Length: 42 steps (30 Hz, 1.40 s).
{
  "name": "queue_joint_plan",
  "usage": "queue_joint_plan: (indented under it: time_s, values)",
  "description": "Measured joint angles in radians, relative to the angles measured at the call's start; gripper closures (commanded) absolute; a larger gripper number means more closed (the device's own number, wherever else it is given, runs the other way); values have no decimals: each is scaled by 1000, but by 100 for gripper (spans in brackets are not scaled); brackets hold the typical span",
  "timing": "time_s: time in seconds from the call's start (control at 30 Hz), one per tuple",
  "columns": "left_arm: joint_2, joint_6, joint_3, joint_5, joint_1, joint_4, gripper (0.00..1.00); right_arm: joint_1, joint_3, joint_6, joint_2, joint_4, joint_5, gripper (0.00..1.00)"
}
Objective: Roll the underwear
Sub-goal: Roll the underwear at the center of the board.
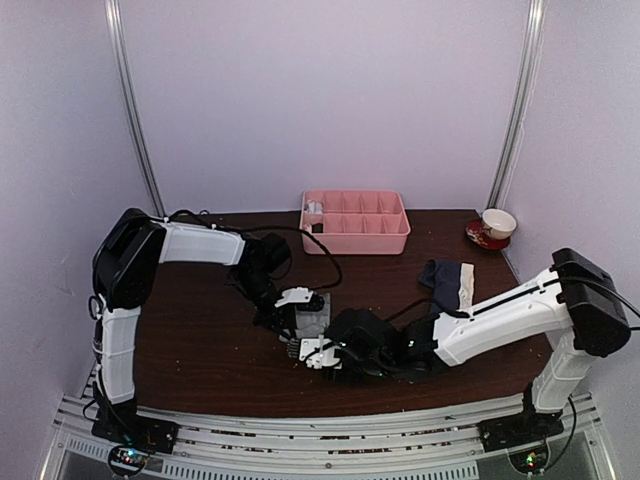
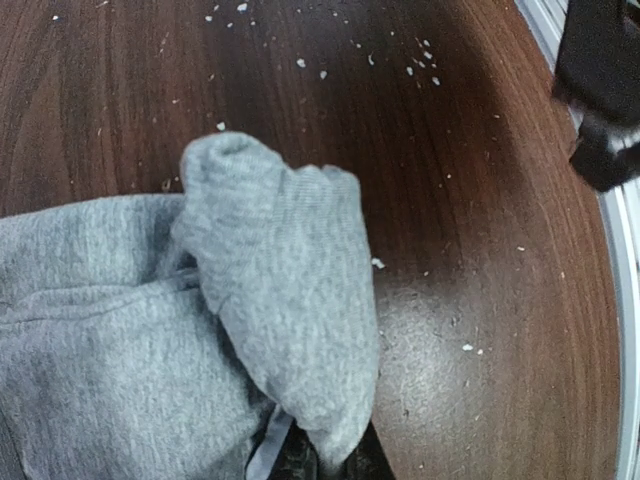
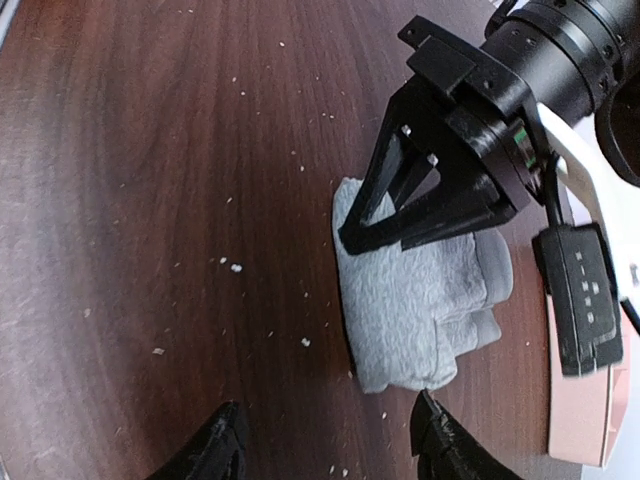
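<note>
On the table (image 1: 200, 335), the grey underwear (image 1: 318, 314) lies folded — long axis near-to-far.

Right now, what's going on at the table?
The left gripper is shut on the edge of the grey underwear, which lies partly folded on the table. The right gripper hangs open beside it, holding nothing. The navy underwear lies in a heap farther right.
</note>
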Motion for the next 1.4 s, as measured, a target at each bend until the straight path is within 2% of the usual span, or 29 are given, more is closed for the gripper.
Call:
queue_joint_plan:
  time_s: [0.27, 0.7, 0.77, 0.83, 0.93, 1.07, 1.13, 1.4]
  values:
    - [5, 0, 6, 4, 4, -8, 100, -57, 168, -79, 182, -6, 35, 42]
    - [6, 0, 8, 7, 4, -10, 100, -111, 199, -99, 269, -8, 19, 51]
    - [8, 0, 10, 9, 5, -12, 100, -113, 202, -99, 276, -8, 16, 57]
    - [10, 0, 11, 10, 5, -14, 100, -116, 204, -99, 276, -8, 13, 69]
    - [10, 0, 11, 11, 5, -17, 100, -123, 219, -89, 282, -23, 0, 80]
    - [10, 0, 11, 10, 5, -22, 100, -137, 237, -69, 287, -44, -17, 88]
    - [7, 0, 8, 8, 5, -19, 93, -144, 243, -58, 287, -55, -28, 90]
    - [-53, 1, -63, -47, 5, 26, 47, -167, 271, -7, 287, -97, -106, 92]
